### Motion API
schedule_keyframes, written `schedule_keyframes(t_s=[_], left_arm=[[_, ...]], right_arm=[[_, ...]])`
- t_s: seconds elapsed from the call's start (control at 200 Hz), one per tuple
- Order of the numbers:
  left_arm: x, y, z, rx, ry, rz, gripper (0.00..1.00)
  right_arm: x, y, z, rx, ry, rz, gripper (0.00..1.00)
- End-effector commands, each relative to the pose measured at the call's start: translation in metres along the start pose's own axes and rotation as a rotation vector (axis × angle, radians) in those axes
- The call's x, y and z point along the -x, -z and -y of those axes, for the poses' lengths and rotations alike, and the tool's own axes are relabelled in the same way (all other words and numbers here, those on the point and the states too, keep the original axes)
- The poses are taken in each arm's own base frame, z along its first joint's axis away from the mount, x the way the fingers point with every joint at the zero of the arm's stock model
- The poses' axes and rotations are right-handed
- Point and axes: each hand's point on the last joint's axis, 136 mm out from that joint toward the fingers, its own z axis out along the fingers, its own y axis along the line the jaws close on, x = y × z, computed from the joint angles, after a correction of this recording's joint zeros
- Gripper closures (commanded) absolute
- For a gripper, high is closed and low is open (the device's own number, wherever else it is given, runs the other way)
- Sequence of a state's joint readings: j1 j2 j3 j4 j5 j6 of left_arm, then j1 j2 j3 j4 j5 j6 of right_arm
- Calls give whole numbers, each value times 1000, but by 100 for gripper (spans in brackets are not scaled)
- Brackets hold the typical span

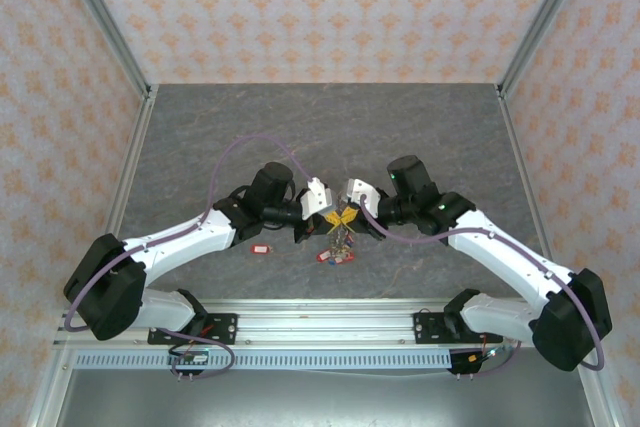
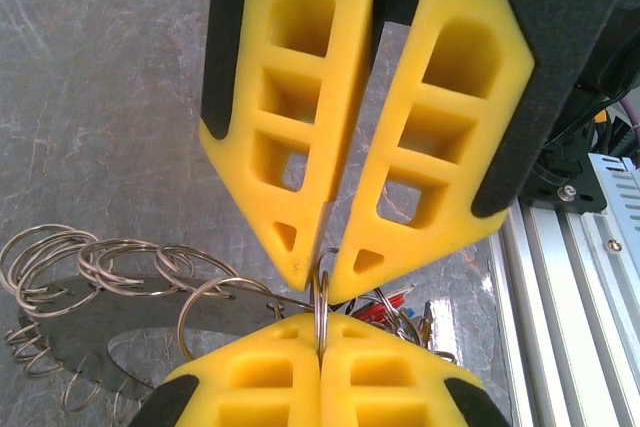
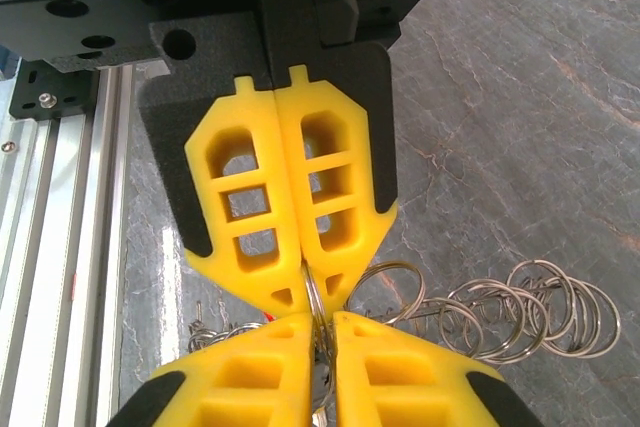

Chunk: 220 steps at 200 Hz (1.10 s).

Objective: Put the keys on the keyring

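Both grippers meet tip to tip above the middle of the table. My left gripper (image 1: 336, 219) (image 2: 322, 332) is shut on a thin metal ring of the keyring (image 2: 322, 302). My right gripper (image 1: 350, 217) (image 3: 323, 332) is closing on the same keyring (image 3: 314, 292) from the opposite side. Silvery keys with red and blue tags (image 1: 337, 253) hang below the grip. A key with a red tag (image 1: 262, 249) lies on the table to the left of the grippers. I cannot pick out the dark-tagged key.
A string of several empty split rings (image 2: 95, 265) (image 3: 525, 312) trails from the held bundle over the grey stone-look table (image 1: 330, 127). The aluminium rail (image 1: 320, 312) with the arm bases runs along the near edge. Patterned walls enclose the table on three sides.
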<state>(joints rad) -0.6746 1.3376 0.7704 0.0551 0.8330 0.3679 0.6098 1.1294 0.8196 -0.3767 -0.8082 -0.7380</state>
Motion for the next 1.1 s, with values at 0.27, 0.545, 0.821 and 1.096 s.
schedule_keyframes(t_s=[0.27, 0.545, 0.821, 1.096], left_arm=[[23, 5, 3, -4, -79, 35, 92], [14, 4, 0, 7, -92, -22, 91], [17, 4, 2, 0, -92, -6, 100], [27, 8, 4, 5, -84, 68, 100]], right_arm=[[19, 10, 0, 14, -3, 4, 100], [28, 13, -4, 6, 33, -89, 100], [42, 9, -3, -2, 17, -81, 99], [13, 7, -2, -33, -27, -109, 89]])
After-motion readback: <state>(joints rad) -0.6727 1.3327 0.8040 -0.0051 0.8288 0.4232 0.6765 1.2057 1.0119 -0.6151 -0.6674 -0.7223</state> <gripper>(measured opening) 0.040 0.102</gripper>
